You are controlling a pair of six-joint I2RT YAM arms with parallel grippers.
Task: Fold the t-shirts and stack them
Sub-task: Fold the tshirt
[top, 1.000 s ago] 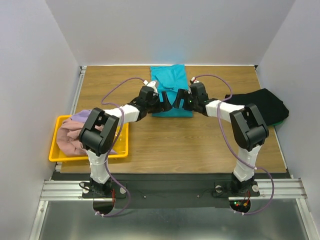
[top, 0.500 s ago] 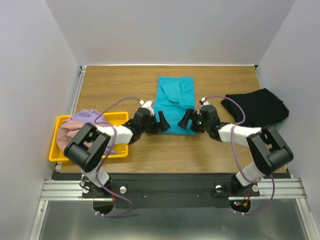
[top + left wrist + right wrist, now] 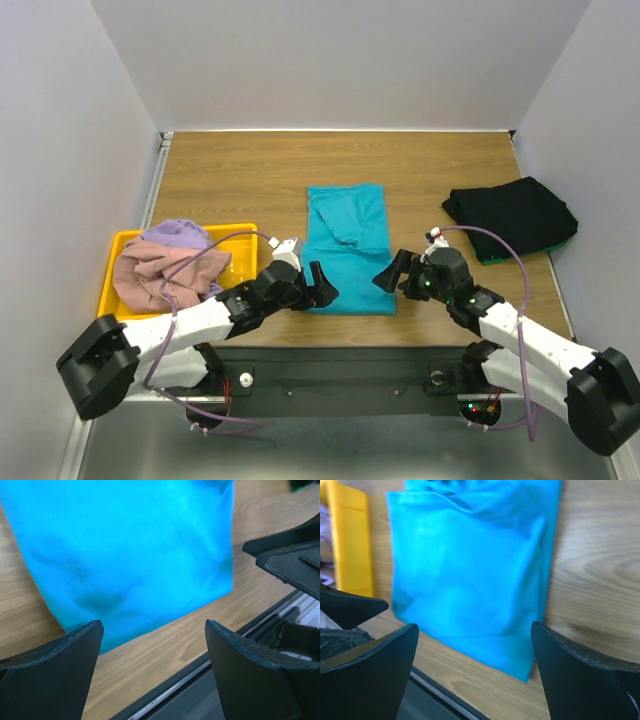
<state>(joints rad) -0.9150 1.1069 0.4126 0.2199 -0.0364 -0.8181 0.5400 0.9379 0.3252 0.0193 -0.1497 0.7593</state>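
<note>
Only a sliver of the green t-shirt (image 3: 550,249) shows from under the black t-shirt (image 3: 510,215). Both wrist views cut the teal t-shirt (image 3: 135,555) off at their top edge, and its hem looks blurred

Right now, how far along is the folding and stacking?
Done: the black shirt lies folded at right, over a green shirt. In hand: the teal shirt is folded to a long strip; left hand and right hand hover open at its near corners, gripping nothing. Left: finish and stack it, then the pink shirt and lavender shirt heaped in the tray.
</note>
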